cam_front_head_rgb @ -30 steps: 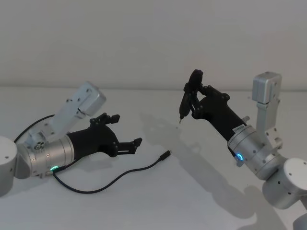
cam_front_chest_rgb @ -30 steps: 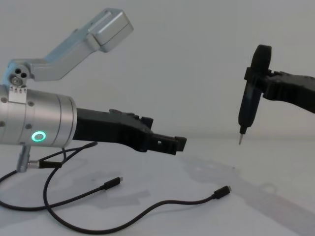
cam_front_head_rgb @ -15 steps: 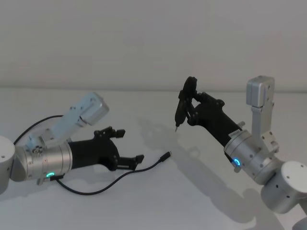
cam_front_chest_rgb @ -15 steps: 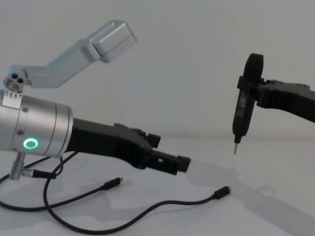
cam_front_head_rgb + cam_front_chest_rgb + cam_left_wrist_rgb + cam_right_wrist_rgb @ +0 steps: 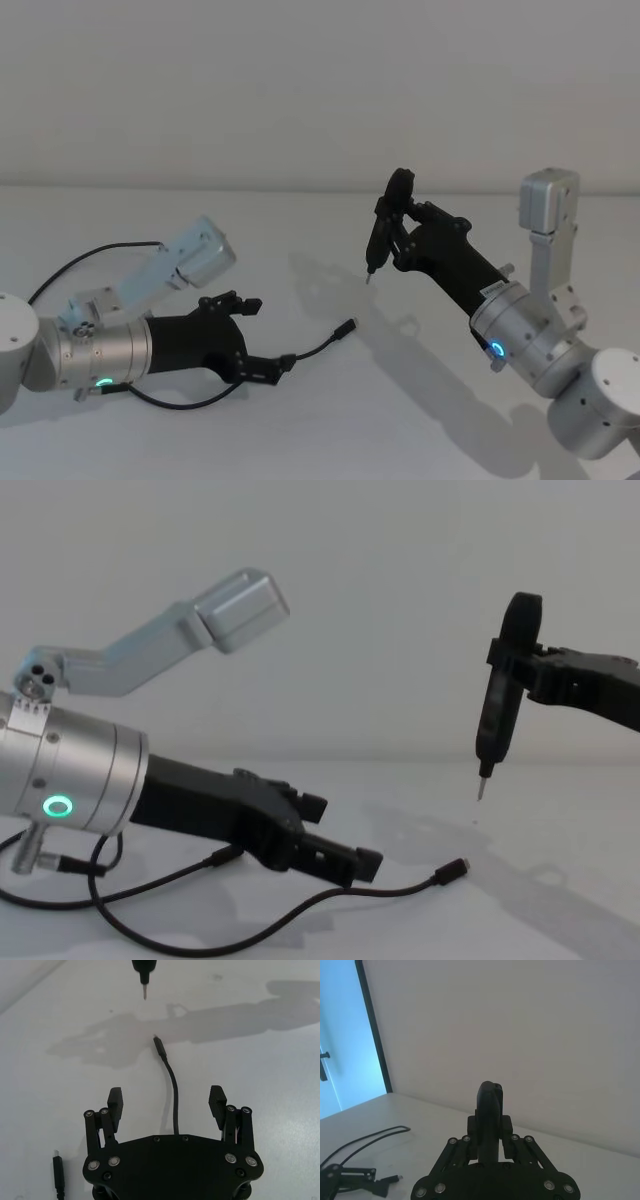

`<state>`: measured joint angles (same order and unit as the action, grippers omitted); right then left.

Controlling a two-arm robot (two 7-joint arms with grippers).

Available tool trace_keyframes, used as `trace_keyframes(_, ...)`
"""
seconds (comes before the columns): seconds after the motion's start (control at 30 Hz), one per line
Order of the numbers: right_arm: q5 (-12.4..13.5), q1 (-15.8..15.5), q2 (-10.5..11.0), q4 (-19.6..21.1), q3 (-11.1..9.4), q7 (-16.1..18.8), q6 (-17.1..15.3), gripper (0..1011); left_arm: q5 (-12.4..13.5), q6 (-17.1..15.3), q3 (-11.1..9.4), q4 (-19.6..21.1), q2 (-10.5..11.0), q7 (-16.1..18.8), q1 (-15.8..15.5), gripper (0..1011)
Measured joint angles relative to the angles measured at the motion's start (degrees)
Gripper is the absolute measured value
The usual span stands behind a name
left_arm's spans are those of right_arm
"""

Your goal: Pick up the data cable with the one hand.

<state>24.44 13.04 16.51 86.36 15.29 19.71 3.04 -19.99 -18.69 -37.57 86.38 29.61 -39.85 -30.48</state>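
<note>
- Two arms are over a white counter (image 5: 300, 430), one on each side.
- Left end effector (image 5: 262, 332) sits low over the counter with its fingers spread wide and nothing in them.
- Data cable (image 5: 312, 349) is lying on the counter. In the head view it curls out from under the left arm and ends in a plug pointing toward the middle.
- Left wrist view makes the line-up clear: the cable (image 5: 171, 1072) runs up the gap between the fingers of the left end effector (image 5: 166, 1100), apart from both pads, with its plug out past the tips. Can't tell if the palm touches it.
- That view also catches the second plug (image 5: 57, 1167) lying on the counter beside the palm.
- Chest view gives the side-on look: left end effector (image 5: 340, 835) nosed down close to the counter, cable (image 5: 400, 888) snaking flat below and in front of it.
- Right end effector (image 5: 400, 222) is up in the air, well apart from the cable, clamped on a black tool (image 5: 378, 238) with a metal tip pointing down.
- From the chest, that tool (image 5: 497, 720) hangs clear above the counter. The right wrist view shows the fingers closed on either side of it (image 5: 490, 1105).
</note>
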Motion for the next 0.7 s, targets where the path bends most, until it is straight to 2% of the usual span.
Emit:
trace_keyframes(0.3, 0.5, -1.0, 0.1, 0.9, -0.4, -0.3, 0.2, 275, 1.6, 0.2, -2.2, -1.5, 0.4, -0.5, -0.8, 1001)
trace_keyframes(0.7, 1.1, -1.6, 0.2, 1.5, -0.6, -0.4, 0.3, 275, 3.0, 0.5, -3.5, -2.6, 0.4, 0.0, -0.8, 1001)
